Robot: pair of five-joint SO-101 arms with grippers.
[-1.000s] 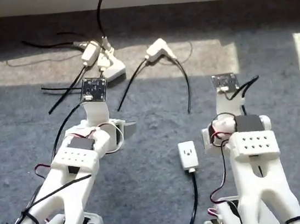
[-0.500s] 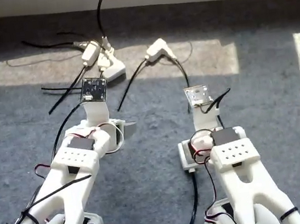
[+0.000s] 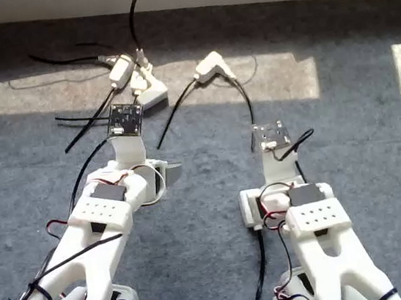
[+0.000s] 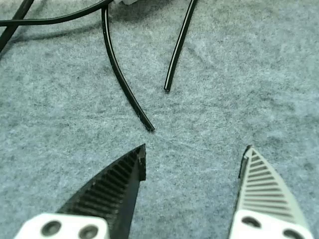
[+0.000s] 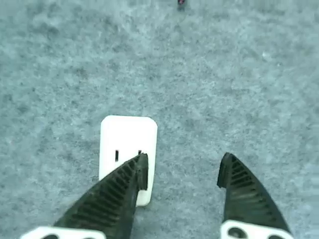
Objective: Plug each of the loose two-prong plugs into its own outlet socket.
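Left arm (image 3: 105, 214): stretched forward, wrist bent downward. My left end effector (image 4: 194, 152) points down, its two fingers spread wide apart. Right arm (image 3: 317, 220): also forward, wrist bent downward. My right end effector (image 5: 184, 159) points down, fingers parted, slightly narrower.

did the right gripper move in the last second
Yes. The right gripper moved down toward the white outlet socket, which stayed put on the carpet; the socket now lies partly under its open jaws.
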